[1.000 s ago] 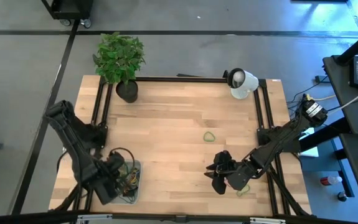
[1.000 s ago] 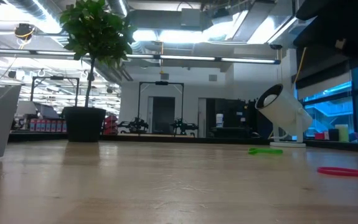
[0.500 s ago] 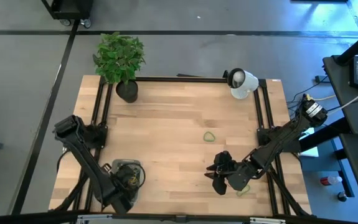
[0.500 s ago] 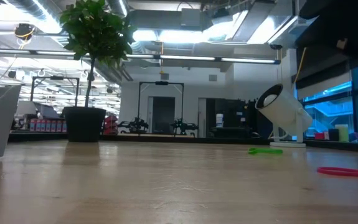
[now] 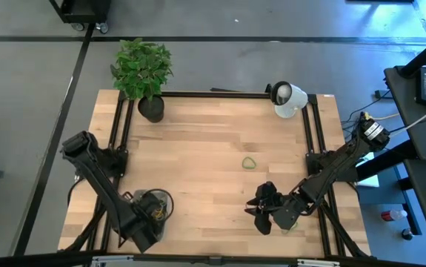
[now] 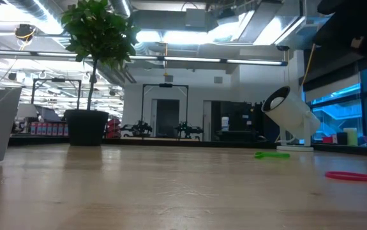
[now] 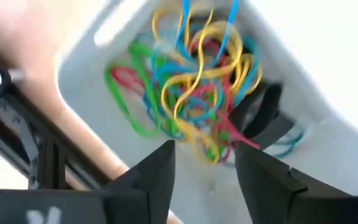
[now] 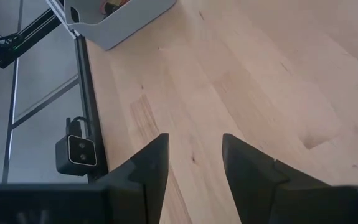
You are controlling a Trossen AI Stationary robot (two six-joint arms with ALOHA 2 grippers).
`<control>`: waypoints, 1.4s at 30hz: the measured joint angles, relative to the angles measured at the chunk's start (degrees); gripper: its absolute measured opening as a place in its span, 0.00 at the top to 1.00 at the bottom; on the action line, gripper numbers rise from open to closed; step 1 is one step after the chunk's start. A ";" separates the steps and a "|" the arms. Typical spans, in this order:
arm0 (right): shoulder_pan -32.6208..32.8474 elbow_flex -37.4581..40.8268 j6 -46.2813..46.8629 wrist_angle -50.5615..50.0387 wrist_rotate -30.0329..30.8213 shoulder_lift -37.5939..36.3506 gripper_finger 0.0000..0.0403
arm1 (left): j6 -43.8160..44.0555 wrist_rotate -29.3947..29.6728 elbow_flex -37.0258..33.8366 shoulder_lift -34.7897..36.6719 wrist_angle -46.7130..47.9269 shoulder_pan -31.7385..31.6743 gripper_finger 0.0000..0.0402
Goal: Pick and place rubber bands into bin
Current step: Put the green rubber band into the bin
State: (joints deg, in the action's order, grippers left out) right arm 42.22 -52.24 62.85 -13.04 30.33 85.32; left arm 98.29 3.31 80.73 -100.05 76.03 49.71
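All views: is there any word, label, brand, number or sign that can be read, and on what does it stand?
None can be read in any view.
Left wrist view: pale marks on the dark gripper body at the lower edge are too blurred to read; the bin and rubber bands carry no text.
Low view: shelves in the far room show coloured items, too small to read.
High view: the white lamp and plant pot show no lettering.

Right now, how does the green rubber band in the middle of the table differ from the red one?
The green rubber band lies farther back, toward the white lamp; the red rubber band lies nearer the low camera. In the low view the green one looks smaller, the red one longer and flatter. Both rest loose on the wooden table, outside the bin.
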 joint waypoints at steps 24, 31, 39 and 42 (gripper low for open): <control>-0.02 -0.07 10.02 -9.08 -10.22 0.00 0.79 | -60.05 9.81 0.00 4.97 -28.43 -25.14 0.73; -0.33 -0.08 15.04 -10.25 -11.56 0.02 0.90 | -74.63 7.43 -0.01 5.21 -27.83 -27.63 0.77; -3.68 -6.23 17.95 -16.45 -11.59 3.32 0.99 | -81.10 7.42 -12.31 15.76 -29.24 -28.97 0.82; -5.91 -11.11 17.89 -23.26 -11.58 6.84 0.99 | -81.07 7.43 -19.64 23.55 -31.46 -30.01 0.84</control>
State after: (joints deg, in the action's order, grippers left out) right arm 36.30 -63.35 80.74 -36.30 18.74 92.16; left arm 17.21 10.75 61.09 -76.50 44.57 19.70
